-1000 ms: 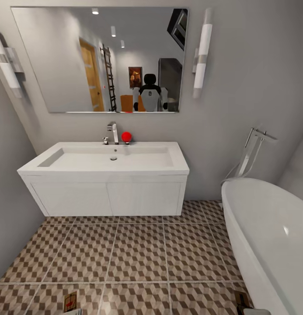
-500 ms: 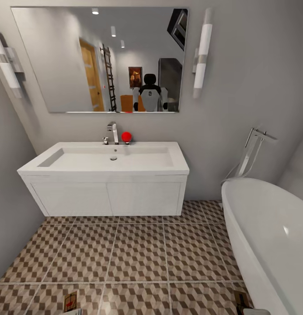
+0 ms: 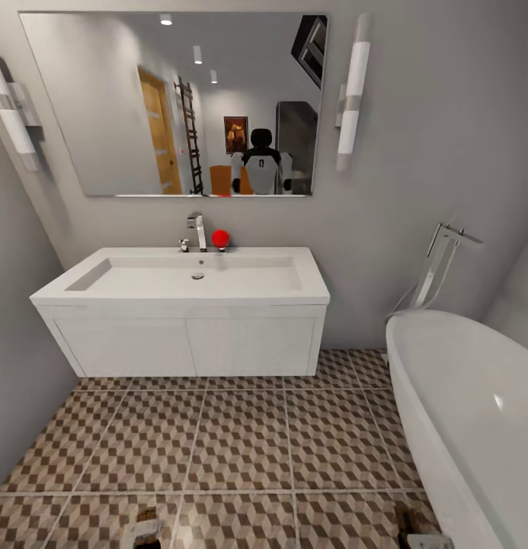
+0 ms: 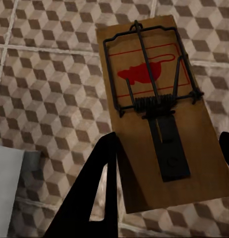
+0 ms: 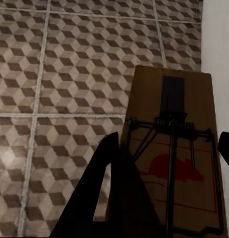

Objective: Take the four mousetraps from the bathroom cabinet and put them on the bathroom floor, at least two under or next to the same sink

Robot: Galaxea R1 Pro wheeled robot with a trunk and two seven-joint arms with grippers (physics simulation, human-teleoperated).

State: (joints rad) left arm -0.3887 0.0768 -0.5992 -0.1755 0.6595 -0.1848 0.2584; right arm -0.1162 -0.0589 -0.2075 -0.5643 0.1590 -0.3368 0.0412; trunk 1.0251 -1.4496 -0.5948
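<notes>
My left gripper (image 4: 166, 166) is shut on a tan wooden mousetrap (image 4: 154, 109) with dark wire and a red mouse mark, held well above the cube-patterned bathroom floor (image 4: 50, 74). A second mousetrap (image 5: 176, 148) sits in my shut right gripper (image 5: 169, 163), over the floor (image 5: 70, 74) beside a white surface. In the head view the left gripper (image 3: 144, 530) and right gripper (image 3: 420, 537) are at the bottom edge, well in front of the white sink (image 3: 195, 278) on its two-door vanity (image 3: 187, 343). The cabinet is out of view.
A white bathtub (image 3: 477, 404) with a tall chrome filler (image 3: 439, 263) fills the right side. A grey wall (image 3: 20, 381) closes the left. A red ball (image 3: 220, 238) sits by the chrome tap (image 3: 196, 229). Open tiled floor (image 3: 241, 442) lies before the vanity.
In the head view both grippers have risen a little into the bottom edge and now partly cover the two mousetraps that showed there before. The camera has not moved.
</notes>
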